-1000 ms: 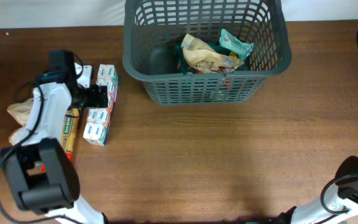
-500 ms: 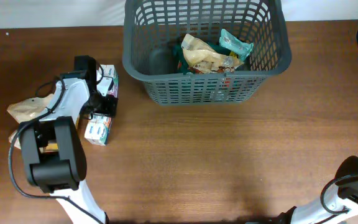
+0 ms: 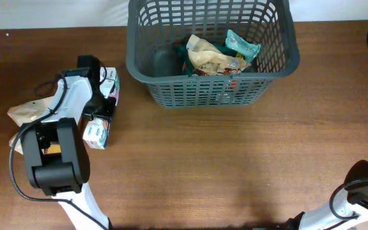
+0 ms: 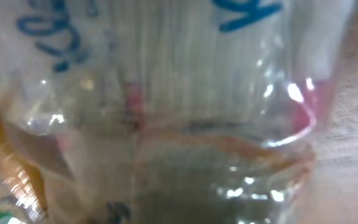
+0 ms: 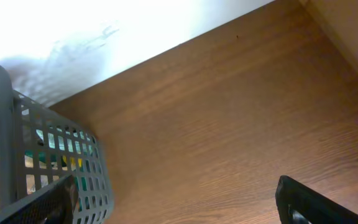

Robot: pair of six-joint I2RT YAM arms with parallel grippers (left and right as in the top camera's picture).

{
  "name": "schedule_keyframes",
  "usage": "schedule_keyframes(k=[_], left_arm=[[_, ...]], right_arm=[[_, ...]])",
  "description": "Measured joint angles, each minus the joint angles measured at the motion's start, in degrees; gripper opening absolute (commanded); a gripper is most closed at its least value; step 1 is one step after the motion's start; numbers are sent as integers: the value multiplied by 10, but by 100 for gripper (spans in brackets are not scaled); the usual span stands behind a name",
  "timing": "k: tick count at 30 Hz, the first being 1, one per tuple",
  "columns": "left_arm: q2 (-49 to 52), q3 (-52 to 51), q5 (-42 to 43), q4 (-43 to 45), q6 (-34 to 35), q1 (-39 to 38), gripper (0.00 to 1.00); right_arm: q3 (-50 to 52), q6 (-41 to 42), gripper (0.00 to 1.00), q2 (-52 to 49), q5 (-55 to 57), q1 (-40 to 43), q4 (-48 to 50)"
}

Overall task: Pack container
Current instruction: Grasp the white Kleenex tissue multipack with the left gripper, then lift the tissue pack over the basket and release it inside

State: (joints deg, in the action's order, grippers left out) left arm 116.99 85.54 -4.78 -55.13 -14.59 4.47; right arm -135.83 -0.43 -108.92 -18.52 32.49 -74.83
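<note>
We note left jaws at the wrapped packet bundle (image 3: 98, 133) on the bench (image 3: 235, 166) — their state we cannot tell; right jaws apart, empty — container (image 3: 190, 96) holds snack packets (image 3: 213, 56)

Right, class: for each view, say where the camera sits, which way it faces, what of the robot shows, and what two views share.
Overhead: above the table, facing straight down on the basket, wrapped packets and the left arm.
Left wrist: pressed close against a clear-wrapped packet; no fingers visible.
Right wrist: raised, facing across the table to the basket's corner; right gripper open, fingertips at the bottom edge.
Shared: overhead and right wrist both show the basket.
</note>
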Motion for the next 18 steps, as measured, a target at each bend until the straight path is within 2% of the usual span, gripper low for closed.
schedule_keyframes(k=[4, 12, 15, 18], left_arm=[[7, 87, -6, -57, 7, 2, 2], [9, 411, -13, -149, 19, 10, 2], [9, 506, -13, -163, 4, 9, 2], [9, 600, -10, -169, -43, 0, 2]], right_arm=[[0, 0, 99, 0, 0, 0, 0], [0, 0, 99, 0, -2, 0, -2], [0, 1, 99, 0, -2, 0, -1], [0, 0, 99, 0, -2, 0, -2]])
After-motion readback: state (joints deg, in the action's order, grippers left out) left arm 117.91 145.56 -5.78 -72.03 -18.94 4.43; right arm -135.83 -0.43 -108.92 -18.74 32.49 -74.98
